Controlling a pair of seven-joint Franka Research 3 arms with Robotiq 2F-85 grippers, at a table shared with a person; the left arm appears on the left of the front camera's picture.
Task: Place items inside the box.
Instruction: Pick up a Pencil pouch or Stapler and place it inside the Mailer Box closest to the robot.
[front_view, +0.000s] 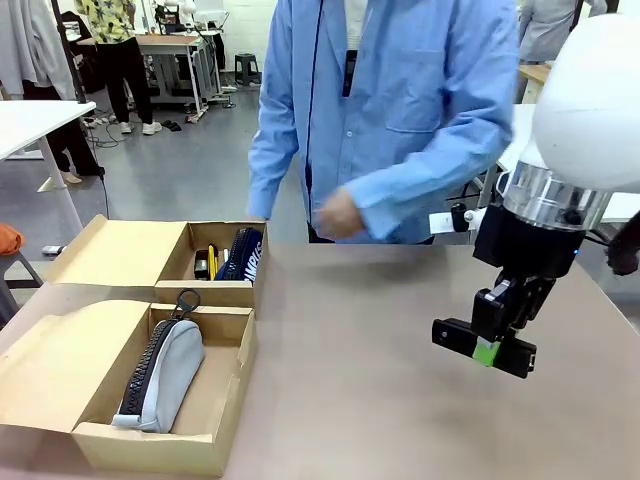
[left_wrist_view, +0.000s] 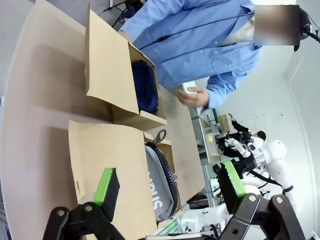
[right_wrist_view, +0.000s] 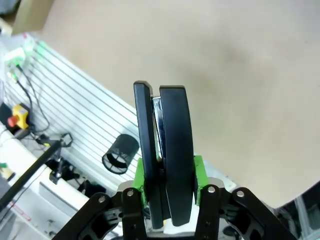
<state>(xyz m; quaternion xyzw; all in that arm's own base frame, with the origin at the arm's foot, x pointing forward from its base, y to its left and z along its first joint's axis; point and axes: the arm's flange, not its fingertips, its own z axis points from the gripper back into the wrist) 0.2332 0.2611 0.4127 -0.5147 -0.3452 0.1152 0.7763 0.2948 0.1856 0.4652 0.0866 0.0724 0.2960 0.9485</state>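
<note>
Free tabletop (front_view: 370, 390) right of boxes (front_view: 205, 293)

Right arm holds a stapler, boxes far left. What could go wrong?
The stapler juts past the fingers of the right gripper; it may pivot or slip.
The person's hand hovers at the far edge, near the path.
The pencil case fills much of the near box; the stapler may catch its wall.

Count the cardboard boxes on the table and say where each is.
2. The near box holds a grey pencil case; the far box behind it holds a dark pouch and smaller things, partly hidden.
</note>
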